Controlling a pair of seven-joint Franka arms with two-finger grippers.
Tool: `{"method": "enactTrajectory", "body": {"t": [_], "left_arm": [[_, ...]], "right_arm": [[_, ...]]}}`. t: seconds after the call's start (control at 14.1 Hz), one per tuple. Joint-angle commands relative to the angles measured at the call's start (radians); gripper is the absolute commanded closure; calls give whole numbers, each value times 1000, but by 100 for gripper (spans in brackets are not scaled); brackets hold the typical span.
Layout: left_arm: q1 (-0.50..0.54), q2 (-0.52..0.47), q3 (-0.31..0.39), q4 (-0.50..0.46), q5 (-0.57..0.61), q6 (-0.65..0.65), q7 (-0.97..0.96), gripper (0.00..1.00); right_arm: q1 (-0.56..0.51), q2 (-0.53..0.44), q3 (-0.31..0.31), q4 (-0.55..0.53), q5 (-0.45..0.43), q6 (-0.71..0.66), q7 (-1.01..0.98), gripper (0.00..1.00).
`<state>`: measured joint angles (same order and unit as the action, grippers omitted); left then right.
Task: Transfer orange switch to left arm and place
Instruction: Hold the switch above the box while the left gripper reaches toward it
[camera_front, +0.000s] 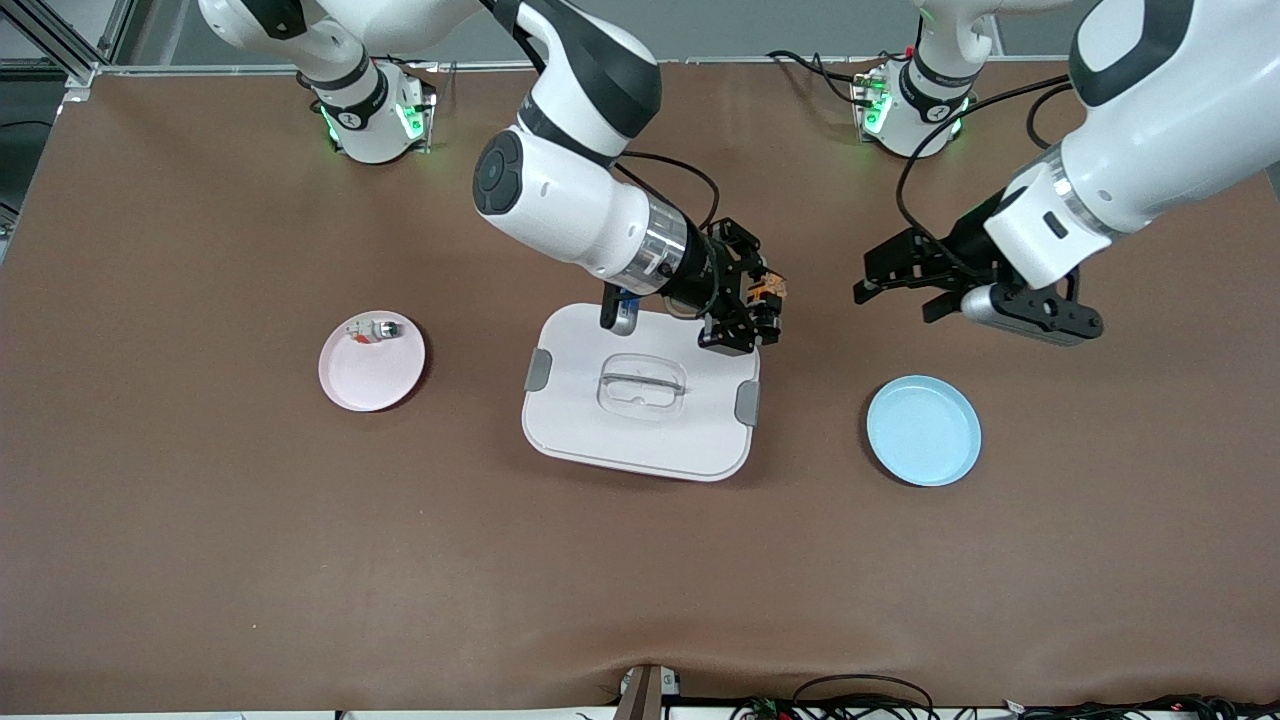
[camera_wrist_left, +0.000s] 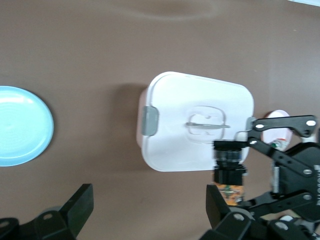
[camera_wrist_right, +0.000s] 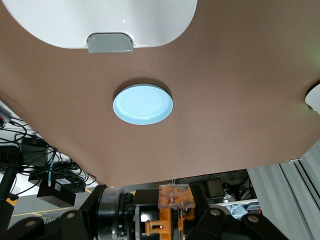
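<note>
The right pincer (camera_front: 752, 305) hung over the corner of the box (camera_front: 640, 420) that lay toward the left arm's end of the counter (camera_front: 200, 520), its fingers pinched on the orange switch (camera_front: 768, 292), which rode in the air high above that corner's edge and pointed out toward the other arm. And there was the left pincer (camera_front: 893, 283), up over bare counter between the box and its own arm's base, fingers spread wide, lined up with the switch but clearly apart from it, a gap showing between them. The blue plate (camera_front: 923, 431) sat on the counter beside the box toward the left arm's end, nearer the front camera than the left pincer; the pink plate (camera_front: 371, 361) sat beside the box toward the right arm's end, carrying a whitish switch with a green tip (camera_front: 375, 330). To my eye this was the handover setting up, and it looked delicate. The switch was a stubby thing with little body showing past the right fingers, so a left grip taken off-centre could have knocked it loose or clashed finger on finger. If the right pincer let go before the left had it firmly, it would have dropped onto the lid or rolled off across the counter. And the right pincer hung high over that lid; a small sag would not have bumped the box.
</note>
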<state>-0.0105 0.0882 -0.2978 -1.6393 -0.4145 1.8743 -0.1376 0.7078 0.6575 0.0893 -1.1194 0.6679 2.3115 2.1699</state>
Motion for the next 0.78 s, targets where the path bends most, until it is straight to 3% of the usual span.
{"method": "enactTrajectory", "body": {"t": [0.0,0.71], "left_arm": [[4,10,-4,-11,-82,20,94,17],[-25,28,-4,-31,-247,22,108,23]], "right_arm": [[6,25,1,49,28,5,39,100],[7,24,6,86,29,3,80,100]]}}
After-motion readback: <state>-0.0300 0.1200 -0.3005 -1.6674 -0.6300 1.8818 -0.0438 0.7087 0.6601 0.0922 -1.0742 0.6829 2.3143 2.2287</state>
